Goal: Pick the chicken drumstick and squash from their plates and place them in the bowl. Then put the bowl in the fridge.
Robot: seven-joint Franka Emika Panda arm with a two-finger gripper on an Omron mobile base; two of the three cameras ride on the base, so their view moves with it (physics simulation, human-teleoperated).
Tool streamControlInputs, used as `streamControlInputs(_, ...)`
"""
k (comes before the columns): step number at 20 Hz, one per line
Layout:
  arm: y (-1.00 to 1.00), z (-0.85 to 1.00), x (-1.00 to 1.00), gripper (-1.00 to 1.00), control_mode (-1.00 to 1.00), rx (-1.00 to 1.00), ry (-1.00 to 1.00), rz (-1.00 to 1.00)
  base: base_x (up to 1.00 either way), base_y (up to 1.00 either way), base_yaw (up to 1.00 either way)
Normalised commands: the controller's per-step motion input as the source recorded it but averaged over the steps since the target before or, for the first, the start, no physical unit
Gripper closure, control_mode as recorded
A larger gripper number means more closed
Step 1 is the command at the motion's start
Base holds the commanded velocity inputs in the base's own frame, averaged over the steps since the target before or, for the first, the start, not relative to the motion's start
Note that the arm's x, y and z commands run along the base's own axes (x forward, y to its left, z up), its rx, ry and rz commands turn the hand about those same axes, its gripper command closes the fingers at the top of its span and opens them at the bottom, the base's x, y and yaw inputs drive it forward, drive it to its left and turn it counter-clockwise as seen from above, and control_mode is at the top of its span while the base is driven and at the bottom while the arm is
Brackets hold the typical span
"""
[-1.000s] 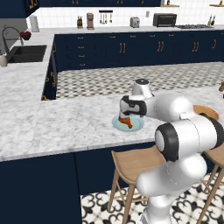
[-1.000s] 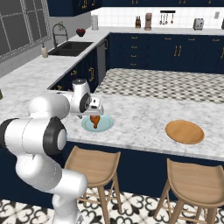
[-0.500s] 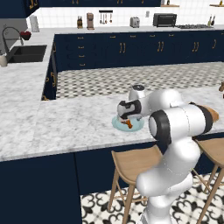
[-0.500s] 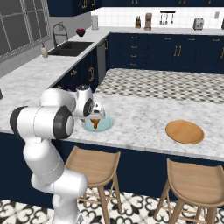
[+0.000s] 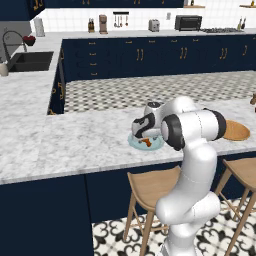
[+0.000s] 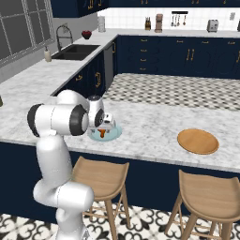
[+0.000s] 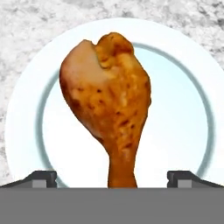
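With the gripper (image 7: 112, 179) poised directly above, fingers spread wide and empty, the chicken drumstick (image 7: 107, 103) lies on the pale blue-green plate (image 7: 183, 109). Step in hand: first pick. Next move calls for descent, then closure on its narrow end.

Glossy white rounded arm (image 5: 192, 150) segments joined by dark joint rings.

No legible text, label, brand, number or sign found in any view. Cabinet fronts, appliances on the back counter, plates and desk surface carry no readable markings at this resolution.
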Motion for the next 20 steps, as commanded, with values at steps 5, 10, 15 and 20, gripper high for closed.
streamControlInputs(5, -0.11, -0.3, 0.4, -1.0, -1.0, 0.0, 0.03, 0.0, 0.0, 0.0, 0.0)
streamControlInputs(10, 0.0, -0.34, 0.18, 1.0, -1.0, 0.0, 0.02, 0.01, 0.0, 0.0, 0.0)
streamControlInputs(15, 0.0, -0.07, -0.11, 1.0, -1.0, 0.01, 0.0, 0.02, 0.0, 0.0, 0.0)
streamControlInputs(20, -0.03, 0.64, -0.84, 1.0, -1.0, 0.0, -0.1, 0.0, 0.0, 0.0, 0.0)
